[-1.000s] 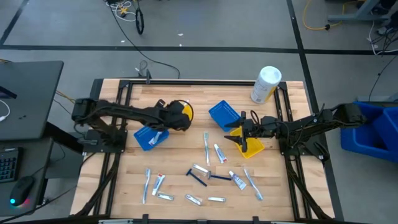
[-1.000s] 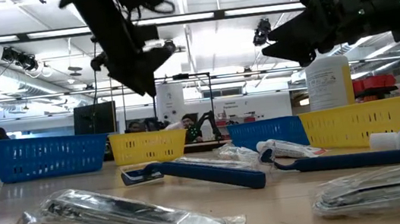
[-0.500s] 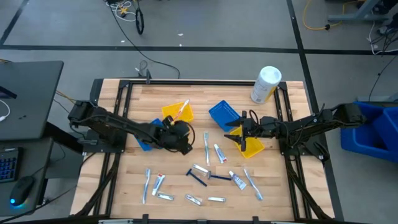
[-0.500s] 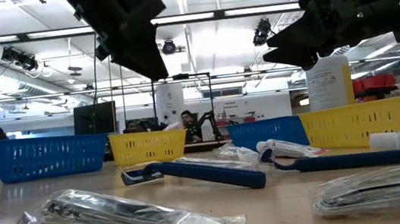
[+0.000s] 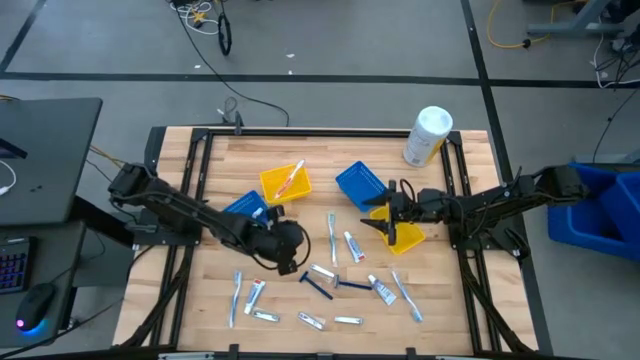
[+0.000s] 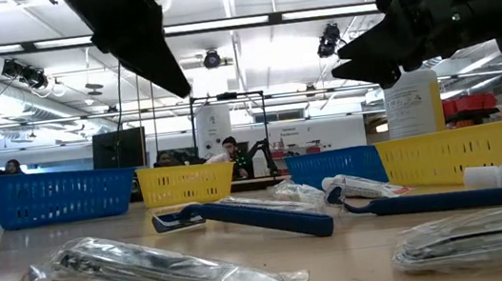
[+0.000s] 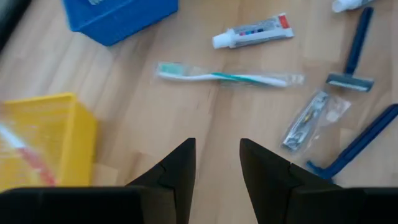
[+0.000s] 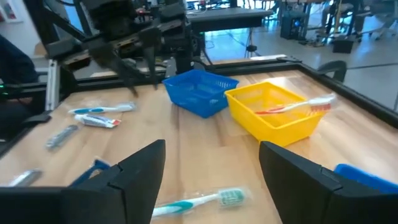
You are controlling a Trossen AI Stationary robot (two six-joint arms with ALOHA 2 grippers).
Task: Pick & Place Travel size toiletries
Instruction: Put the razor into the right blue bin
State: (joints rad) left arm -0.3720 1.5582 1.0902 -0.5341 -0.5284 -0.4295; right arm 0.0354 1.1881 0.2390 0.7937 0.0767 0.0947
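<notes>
Several travel size toiletries lie loose on the wooden table: a green-and-white toothbrush (image 7: 230,76), a toothpaste tube (image 7: 252,32), a foil packet (image 7: 308,118) and blue razors (image 5: 318,287). Others lie near the front edge (image 5: 264,316). A red toothbrush (image 5: 291,178) lies in the far yellow bin (image 5: 272,190). My left gripper (image 5: 292,255) (image 7: 214,162) hovers open above bare table, just left of the loose items, with nothing between its fingers. My right gripper (image 5: 378,216) (image 8: 211,180) hangs open, pointing left, over the right yellow bin (image 5: 405,240).
A blue bin (image 5: 243,205) is partly hidden under my left arm. A second blue bin (image 5: 360,185) stands beside my right gripper. A large white cylindrical container (image 5: 428,135) stands at the far right corner. People sit in the room behind the table.
My left gripper has swung from over the far yellow bin toward the table's near edge and a little right, rolling as it went. It now hangs above the loose items. The yellow bin has come out from under it, with the red toothbrush lying inside.
</notes>
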